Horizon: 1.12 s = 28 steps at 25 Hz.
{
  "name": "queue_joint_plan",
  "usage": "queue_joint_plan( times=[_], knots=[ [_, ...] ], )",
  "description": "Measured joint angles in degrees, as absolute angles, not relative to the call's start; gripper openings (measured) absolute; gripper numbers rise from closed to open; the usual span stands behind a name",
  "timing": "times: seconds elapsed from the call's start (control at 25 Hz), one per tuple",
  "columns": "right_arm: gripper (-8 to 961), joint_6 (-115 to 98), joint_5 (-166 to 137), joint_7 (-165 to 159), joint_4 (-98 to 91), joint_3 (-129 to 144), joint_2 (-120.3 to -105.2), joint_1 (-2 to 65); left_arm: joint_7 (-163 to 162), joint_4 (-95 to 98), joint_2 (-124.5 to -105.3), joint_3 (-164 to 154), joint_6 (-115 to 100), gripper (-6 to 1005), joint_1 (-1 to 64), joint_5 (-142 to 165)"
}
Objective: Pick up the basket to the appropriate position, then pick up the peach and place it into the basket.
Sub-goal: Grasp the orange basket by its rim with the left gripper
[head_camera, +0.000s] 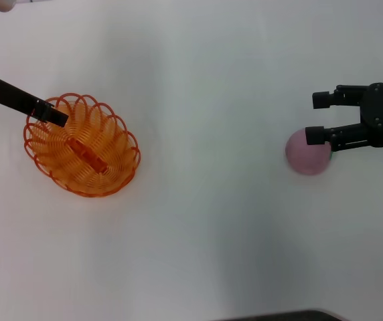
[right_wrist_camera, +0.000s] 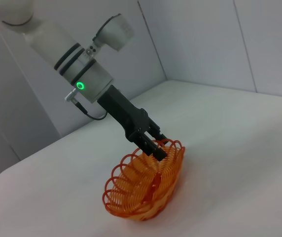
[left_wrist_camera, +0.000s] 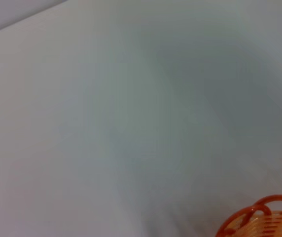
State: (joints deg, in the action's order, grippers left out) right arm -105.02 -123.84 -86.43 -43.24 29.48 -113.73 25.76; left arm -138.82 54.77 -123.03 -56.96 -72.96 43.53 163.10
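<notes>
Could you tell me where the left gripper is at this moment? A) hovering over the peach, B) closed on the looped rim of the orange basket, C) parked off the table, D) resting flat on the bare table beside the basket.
B: the left gripper is pinched on the looped rim of the basket, while the open right gripper is at the peach.

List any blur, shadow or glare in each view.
Head view: evenly lit, the peach and basket sharp, only soft shadows on the table. Left wrist view: soft focus, a broad dim shadow across the surface, the basket rim blurred at the corner. Right wrist view: crisp; the left gripper at the basket rim, a green light glowing on its wrist.
</notes>
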Motion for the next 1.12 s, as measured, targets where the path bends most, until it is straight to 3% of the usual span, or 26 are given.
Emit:
queue_joint_plan(
  times=[0.52,0.72,1.12],
  knots=[
    [955,-104.0,-123.8,-86.6,-43.2,29.5,-113.73,25.9,-138.7,54.6,-122.99,-57.0,-72.5,361,43.9,163.1],
    [955,-103.8,-123.9,-86.4,-43.2,29.2,-113.73,26.0,-138.7,55.2,-122.95,-57.0,-72.7,131,44.0,163.1],
    [955,-103.6,-123.7,-86.3,-43.1,29.1,-113.80,25.7,-138.2,56.7,-122.26,-53.2,-77.1,79,44.0,160.2]
  ],
)
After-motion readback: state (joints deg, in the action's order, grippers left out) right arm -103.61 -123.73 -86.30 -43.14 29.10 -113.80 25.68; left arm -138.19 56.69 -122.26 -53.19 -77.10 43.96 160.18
